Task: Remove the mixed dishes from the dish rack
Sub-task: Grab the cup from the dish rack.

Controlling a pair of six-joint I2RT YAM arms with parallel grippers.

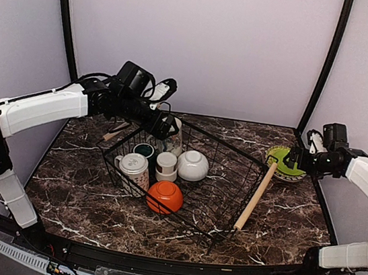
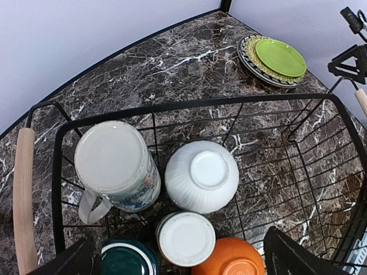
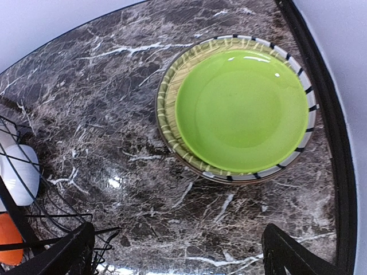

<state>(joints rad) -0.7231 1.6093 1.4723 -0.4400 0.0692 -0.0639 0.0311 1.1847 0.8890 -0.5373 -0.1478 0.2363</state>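
My left pincer [image 1: 166, 127] hangs wide open and empty over the far corner of the dish rack [image 2: 189, 105], where the patterned mug [image 2: 114, 166] and the white bowl [image 2: 202, 176] stand bottom up, close together. My right pincer [image 1: 294, 157], also wide open and holding nothing, is above the lime-green plate [image 3: 241, 112], which lies on top of the plate pile on the table beside the rack. I judge the step is to fetch the next piece, so I must descend straight and close on the mug without pushing the bowl.
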